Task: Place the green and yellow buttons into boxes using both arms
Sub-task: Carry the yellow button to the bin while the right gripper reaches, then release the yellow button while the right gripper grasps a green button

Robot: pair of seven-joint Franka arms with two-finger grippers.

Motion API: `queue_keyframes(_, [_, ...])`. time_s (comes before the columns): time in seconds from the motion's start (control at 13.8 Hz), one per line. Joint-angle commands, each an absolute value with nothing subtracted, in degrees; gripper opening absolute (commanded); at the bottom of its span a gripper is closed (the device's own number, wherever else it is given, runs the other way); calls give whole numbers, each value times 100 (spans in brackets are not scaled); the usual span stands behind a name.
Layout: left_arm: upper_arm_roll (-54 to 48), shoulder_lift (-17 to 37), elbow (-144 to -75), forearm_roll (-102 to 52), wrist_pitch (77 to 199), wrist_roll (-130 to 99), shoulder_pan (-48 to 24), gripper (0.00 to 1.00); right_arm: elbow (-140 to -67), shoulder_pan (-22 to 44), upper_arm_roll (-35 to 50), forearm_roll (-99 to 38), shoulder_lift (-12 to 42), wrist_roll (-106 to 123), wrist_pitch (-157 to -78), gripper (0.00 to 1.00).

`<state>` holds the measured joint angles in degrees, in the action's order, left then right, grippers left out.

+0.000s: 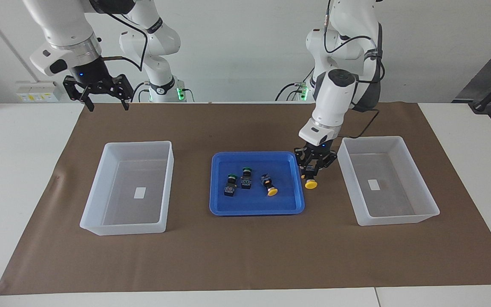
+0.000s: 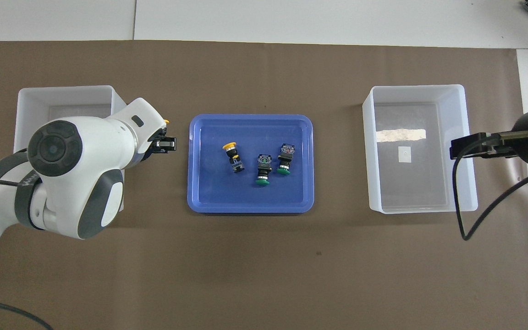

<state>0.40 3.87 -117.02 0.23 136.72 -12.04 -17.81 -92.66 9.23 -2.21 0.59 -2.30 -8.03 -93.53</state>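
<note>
My left gripper (image 1: 312, 171) is shut on a yellow button (image 1: 311, 183), its cap pointing sideways, over the brown mat between the blue tray (image 1: 254, 209) and the box (image 1: 399, 219) at the left arm's end. From overhead the left gripper (image 2: 164, 143) sits just beside that box (image 2: 62, 91), with only a sliver of the yellow cap (image 2: 167, 121) showing. In the tray lie another yellow button (image 1: 269, 186) (image 2: 233, 156) and two green buttons (image 1: 231, 184) (image 1: 246, 178). My right gripper (image 1: 105, 105) hangs open and empty, high over the mat's edge by the other box (image 1: 122, 228).
Both boxes hold nothing but a small white sticker (image 1: 140, 192) (image 1: 372, 184). The brown mat (image 1: 245, 256) covers the table's middle. In the overhead view the right gripper (image 2: 472, 146) overlaps the outer rim of its box (image 2: 420, 208).
</note>
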Motion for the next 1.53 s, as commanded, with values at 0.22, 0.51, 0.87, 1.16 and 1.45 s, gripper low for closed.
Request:
queue_keyframes(0.22, [-26, 589, -11338, 97, 13946, -38, -416, 0, -9325, 1747, -176, -132, 727, -2397, -10580, 100])
queue_keyframes(0.51, [-26, 781, -11522, 88, 14369, 895, 149, 0, -9264, 2126, -176, -350, 1510, -2865, -11651, 100])
queue_keyframes(0.87, [-9, 1353, -11487, 88, 15046, 896, 439, 0, -9018, 2592, -176, -361, 2459, -3479, -12681, 100])
queue_keyframes(1.16, [-9, 1818, -11470, 79, 15722, 862, 518, 0, -8886, 2996, -176, -272, 3084, -3955, -12927, 100])
queue_keyframes(1.45, [-9, 1916, -11426, 97, 15855, 888, 510, 27, -9157, 2980, -176, -89, 3103, -3920, -12990, 100])
